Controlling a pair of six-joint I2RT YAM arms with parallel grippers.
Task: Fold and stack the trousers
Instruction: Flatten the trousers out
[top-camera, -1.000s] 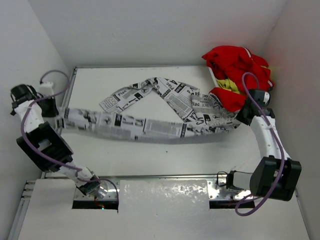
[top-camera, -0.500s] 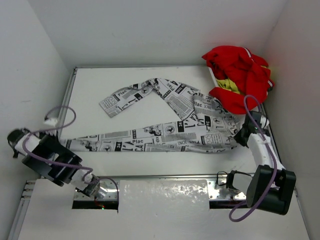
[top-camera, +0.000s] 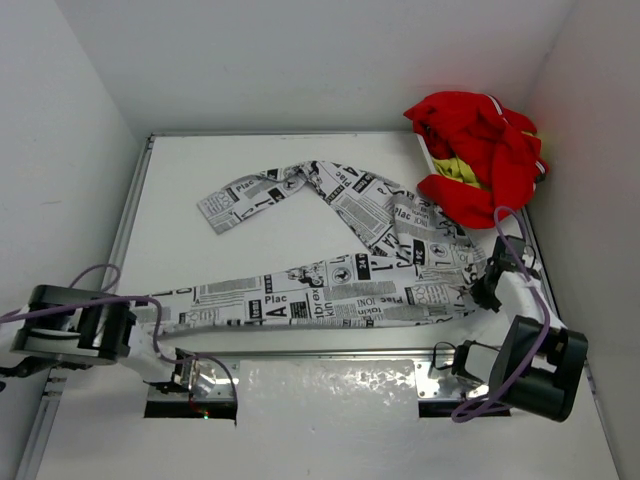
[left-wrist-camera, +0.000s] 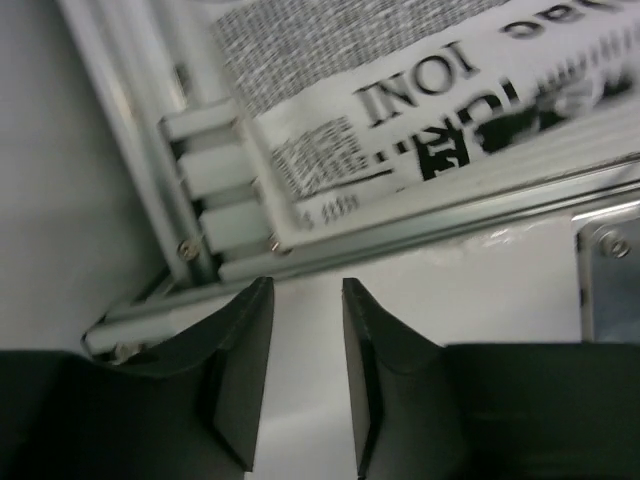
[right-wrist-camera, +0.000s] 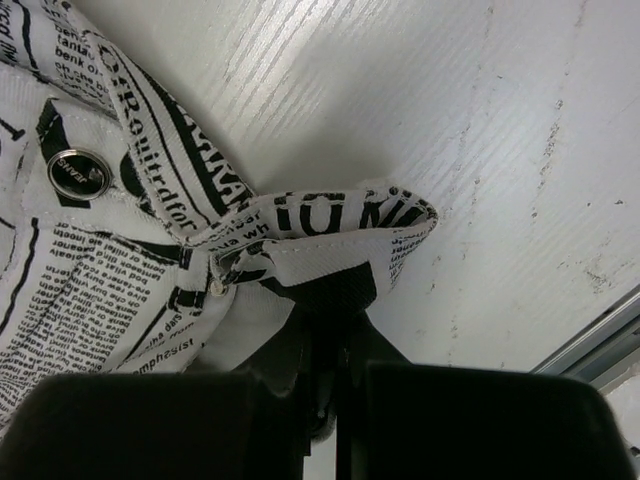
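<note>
Hidden: in the right wrist view a fold of waistband covers the tips of the right jaws, and the dark fingers show only below it.
Cut off: the left arm runs off the overhead view's left edge, and its jaws are hard to pick out there.
Hard to make out: whether the red clothing sits in a container, and the blurred print in the left wrist view.
Left jaws: parted by a narrow gap with nothing between the fingers, just short of the metal rail.
Right jaws: closed, pinching the waistband.
Trousers: one pair on the white surface, one leg along the near edge ending beside the left arm, the other angled to the far left.
Legs: two.
Button: one, metal, on the waistband.
Red clothing: one heap at the far right corner, some yellow-green inside.
Arms: two.
</note>
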